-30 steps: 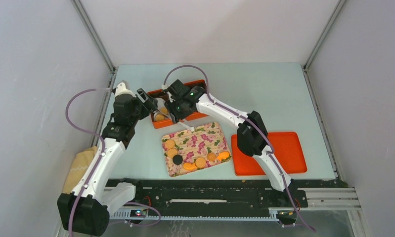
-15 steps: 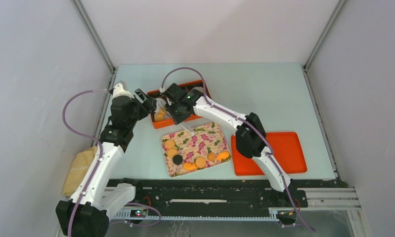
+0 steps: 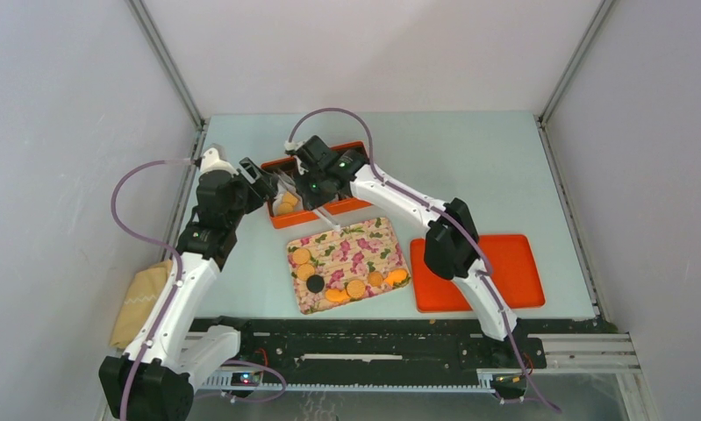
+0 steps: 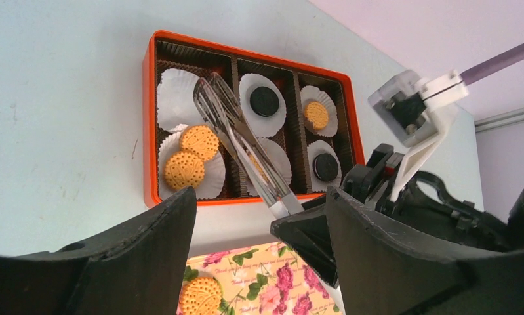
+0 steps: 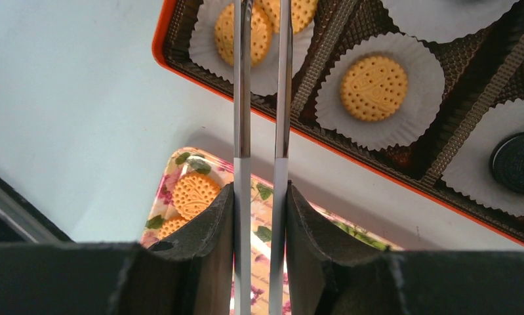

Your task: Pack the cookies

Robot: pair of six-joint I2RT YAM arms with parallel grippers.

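Clamping tongs tight in right gripper over boxed cookies, holding left gripper spread wide; tray script unreadably tiny.

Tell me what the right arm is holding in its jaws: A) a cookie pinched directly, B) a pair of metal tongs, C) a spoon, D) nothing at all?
B: in the right wrist view the right jaws are closed on the handles of the metal tongs, whose two arms reach out over the orange box.
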